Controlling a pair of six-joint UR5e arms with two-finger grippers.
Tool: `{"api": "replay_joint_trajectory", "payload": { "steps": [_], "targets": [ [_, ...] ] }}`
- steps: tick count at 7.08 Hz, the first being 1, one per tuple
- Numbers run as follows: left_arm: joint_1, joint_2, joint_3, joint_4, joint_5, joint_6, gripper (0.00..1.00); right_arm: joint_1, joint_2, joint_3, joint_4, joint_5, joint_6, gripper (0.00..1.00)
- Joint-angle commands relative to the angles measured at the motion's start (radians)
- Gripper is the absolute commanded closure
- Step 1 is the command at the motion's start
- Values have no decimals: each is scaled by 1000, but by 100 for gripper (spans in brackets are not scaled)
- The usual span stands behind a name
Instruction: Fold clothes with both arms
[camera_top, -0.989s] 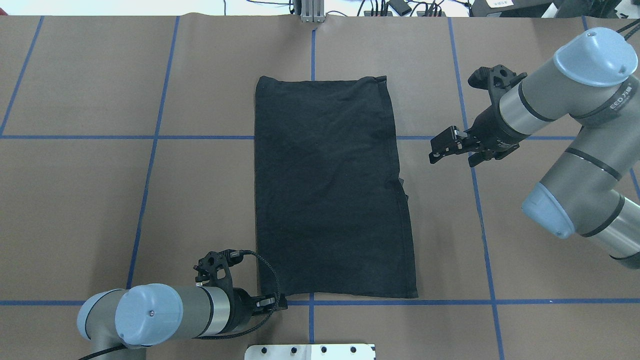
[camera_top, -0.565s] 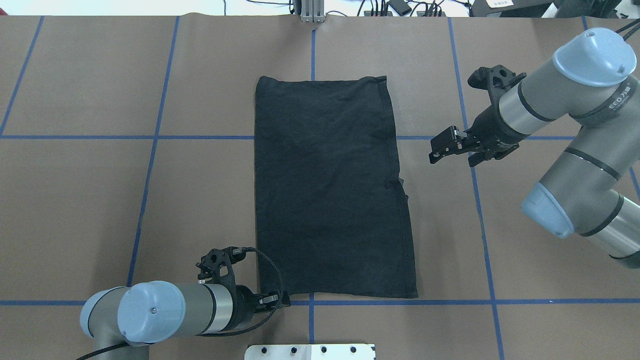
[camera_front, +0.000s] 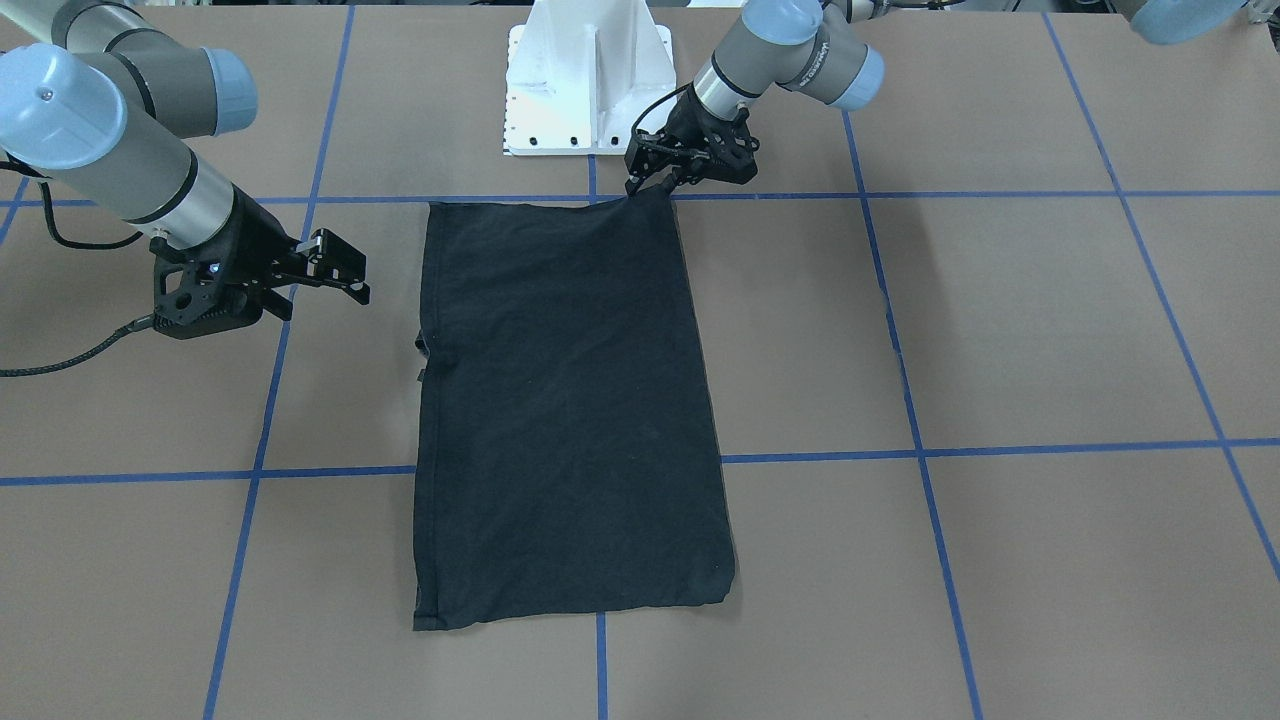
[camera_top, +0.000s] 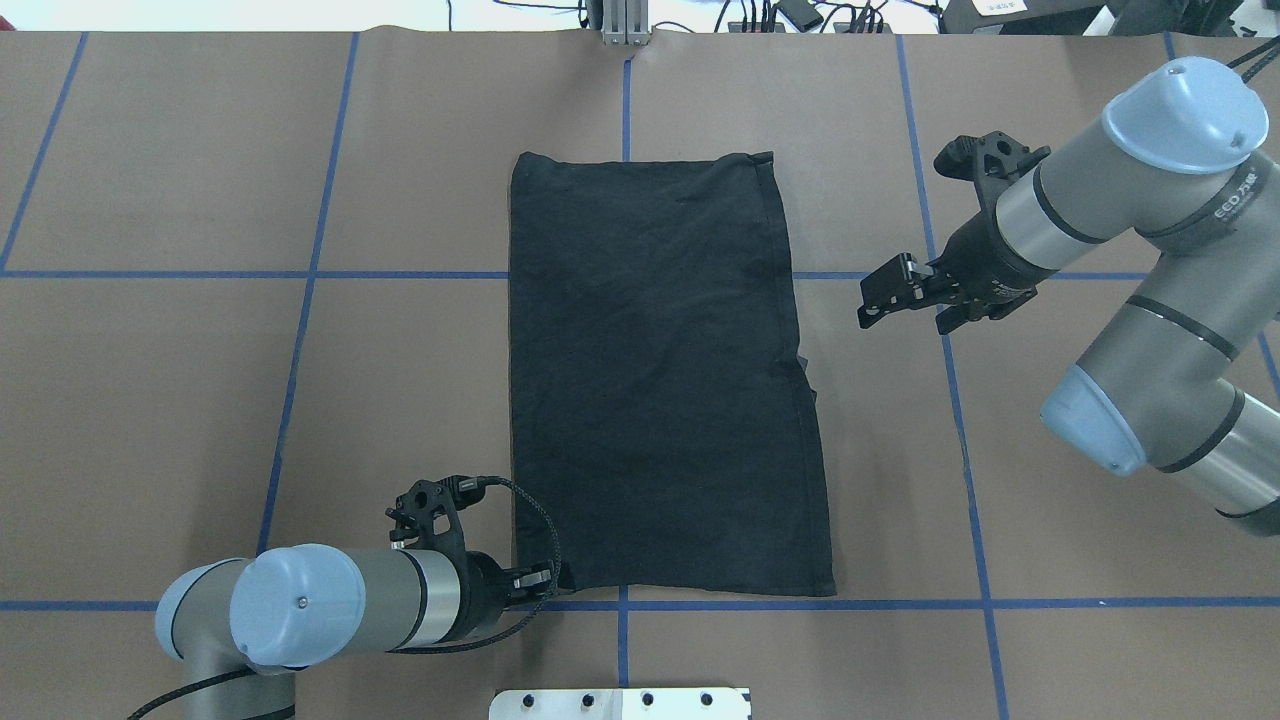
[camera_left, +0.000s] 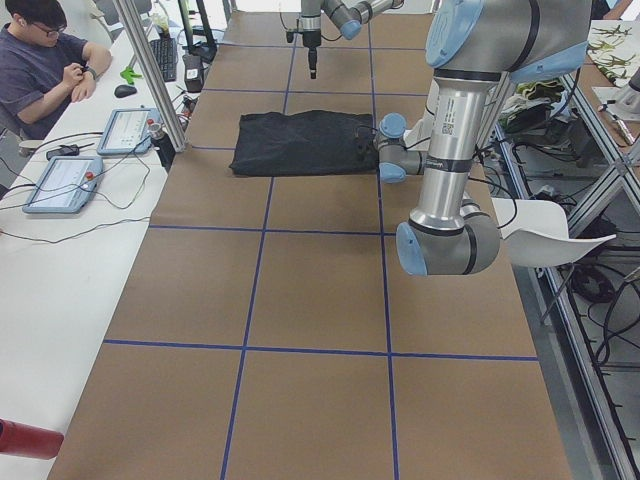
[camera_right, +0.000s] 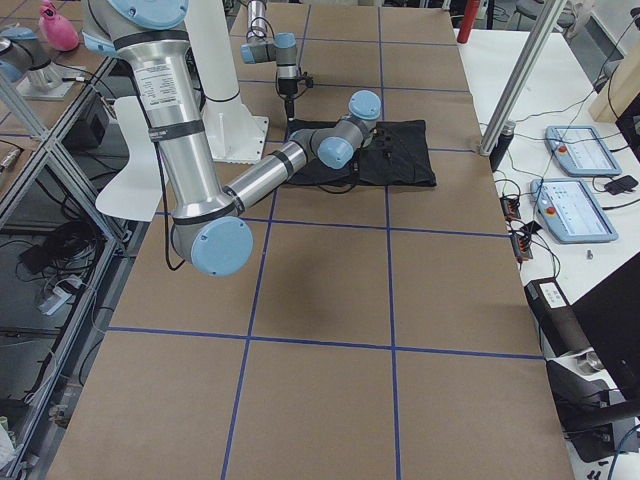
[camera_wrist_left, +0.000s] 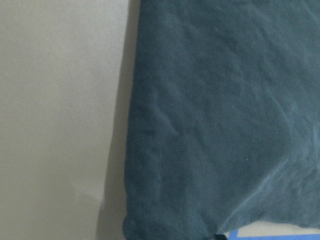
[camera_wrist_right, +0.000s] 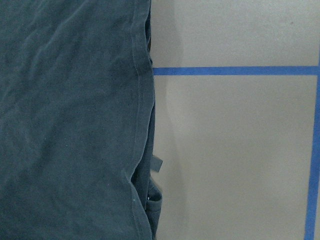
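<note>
- Brown paper-covered counter, ruled into squares by blue tape lines.
- Far left, near edge: grey cylindrical-jointed left arm with light-blue caps, lying low over the counter and pointing toward the middle, with a black braided cable looping beside the wrist.
- At its tip: black two-finger left hand, half open, closing on the near left corner of the garment. From the front-facing camera, cloth drawn up into a small peak at the fingertips.
- Middle: black short-sleeved T-shirt, folded into a long rectangle with a plain black side up.
  - Spread flat on the counter, long side running away from the robot.
  - Near edge just beyond the near blue cross line, far stitched edge across the centre line.
  - Lightly wrinkled, with a small flap of cloth poking out halfway along the right edge.
- Below the middle, at the picture's bottom edge: white bolted base plate, just apart from the shirt.
- Right of the shirt: black two-finger right hand, released, fingers spread wide. Held above the counter near the shirt's right edge, apart from the cloth, grasping nothing.
- Far right: grey right arm with light-blue caps, bent at the elbow, slanting in toward the shirt.
</note>
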Motion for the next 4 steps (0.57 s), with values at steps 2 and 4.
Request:
{"api": "replay_joint_trajectory", "payload": {
  "steps": [2, 4],
  "targets": [
    [-4, 4, 1, 0, 0, -3, 64, -5, -1, -2, 0, -2, 1, 1],
    [6, 5, -7, 11, 21, -5, 100, -6, -3, -4, 0, -2, 1, 1]
  ]
}}
